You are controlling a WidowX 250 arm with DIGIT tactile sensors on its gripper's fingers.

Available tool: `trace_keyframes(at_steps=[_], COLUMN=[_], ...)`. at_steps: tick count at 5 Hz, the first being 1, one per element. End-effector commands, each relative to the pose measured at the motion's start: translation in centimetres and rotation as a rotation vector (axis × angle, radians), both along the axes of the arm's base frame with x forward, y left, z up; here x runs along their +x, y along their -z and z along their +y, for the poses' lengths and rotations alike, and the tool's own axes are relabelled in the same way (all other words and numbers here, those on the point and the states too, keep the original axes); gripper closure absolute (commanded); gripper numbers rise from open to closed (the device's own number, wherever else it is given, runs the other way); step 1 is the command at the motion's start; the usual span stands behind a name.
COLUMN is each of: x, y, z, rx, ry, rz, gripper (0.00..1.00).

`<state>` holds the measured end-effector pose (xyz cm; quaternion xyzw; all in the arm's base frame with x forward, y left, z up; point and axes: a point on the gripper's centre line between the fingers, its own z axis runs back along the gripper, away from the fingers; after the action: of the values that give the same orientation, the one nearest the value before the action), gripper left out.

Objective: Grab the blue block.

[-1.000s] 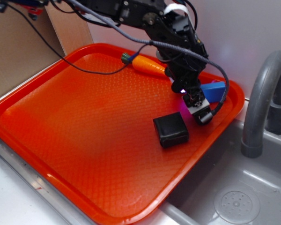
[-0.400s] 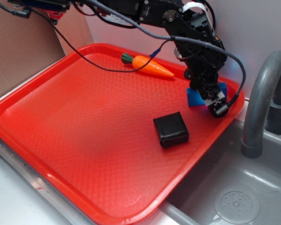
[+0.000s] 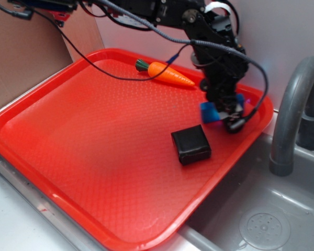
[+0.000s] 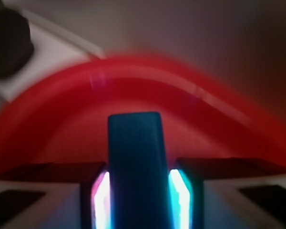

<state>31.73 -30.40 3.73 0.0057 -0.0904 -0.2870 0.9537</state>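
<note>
Grasp step: end effector (image 4: 138, 191) clamped on blue block (image 4: 136, 162) at tray's (image 3: 94, 146) far right corner (wrist view blurred). You lift straight up next, clear of black cube (image 3: 191, 145).

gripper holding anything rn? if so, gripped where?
Yes: the gripper is shut on the blue block, fingers on its two long side faces, one end sticking out ahead.
</note>
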Motion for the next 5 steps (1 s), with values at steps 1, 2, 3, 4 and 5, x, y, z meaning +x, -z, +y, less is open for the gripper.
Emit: trace_keyframes(at_steps=[1, 2, 3, 4, 5], x=[-4.1, -6.4, -9.7, -11.8, -13.6], y=[-10.0, -12.4, -15.6, -16.7, -18.3], z=[4.7, 7.5, 12.1, 15.4, 17.7], rx=[-0.119, -0.133, -0.137, -0.240, -0.224], ry=[-0.159, -0.231, -0.383, -0.421, -0.490], rz=[0.024, 0.035, 0.039, 0.057, 0.034], gripper=[1.00, 1.00, 1.00, 1.00, 1.00])
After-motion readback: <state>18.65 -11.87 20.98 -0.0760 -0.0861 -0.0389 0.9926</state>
